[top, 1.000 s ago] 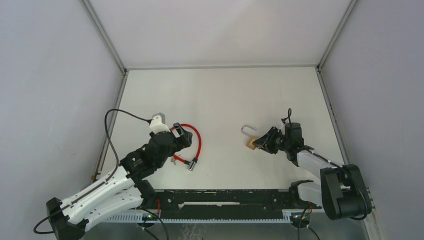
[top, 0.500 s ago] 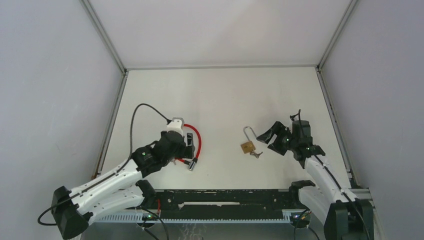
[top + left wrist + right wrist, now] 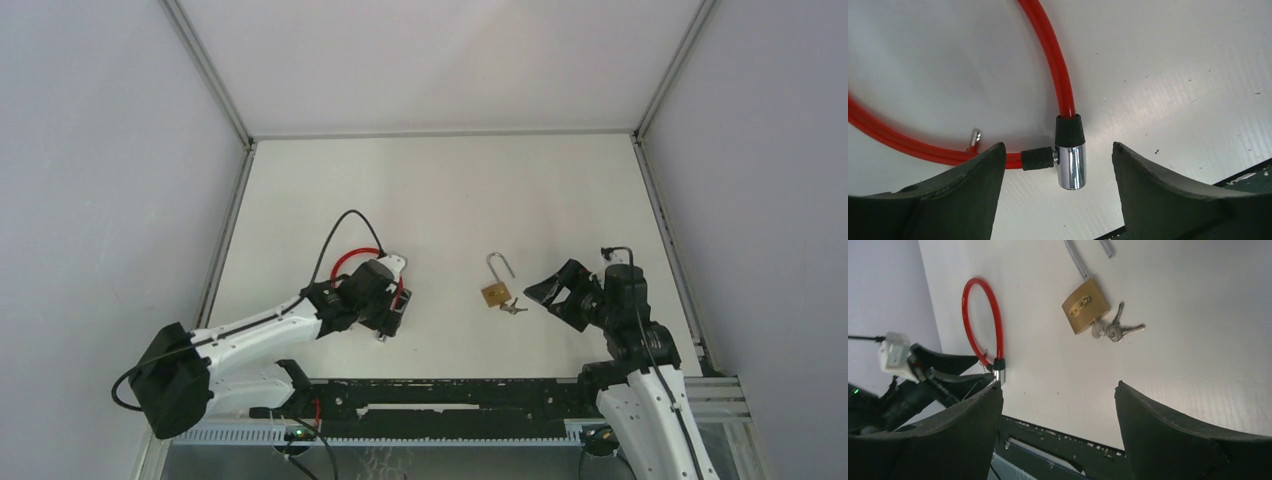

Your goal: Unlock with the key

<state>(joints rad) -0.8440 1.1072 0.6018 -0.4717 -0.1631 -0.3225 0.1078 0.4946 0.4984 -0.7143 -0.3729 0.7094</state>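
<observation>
Landmark = brass padlock (image 3: 495, 294), lying flat on the white table (image 3: 450, 190). Well left of the padlock: red cable lock (image 3: 345, 258), looped on the table and partly hidden under the left arm in the top view. Its chrome head (image 3: 1071, 165) sits at the near end of the loop, with both black cable collars running into it. The left gripper (image 3: 1054, 155) is low over that chrome head, also well left of the padlock, fingers spread wide. The head sits in the gap between them with daylight on both sides, so nothing is pinched. A small metal tip (image 3: 975, 138) shows by the cable in the left wrist view; can't tell what it is. On the padlock itself, the shackle (image 3: 497, 262) points to the far side and its free leg stands out of the body, so it reads as open. The keys (image 3: 1115, 331) are a small bunch at the padlock's near edge, one key head right against the keyway end; can't tell how deep it sits. The right gripper (image 3: 1057, 400) is near the padlock on its right, clearly apart from the padlock and keys. Its fingers are spread wide, holding nothing, with bare table between them.
</observation>
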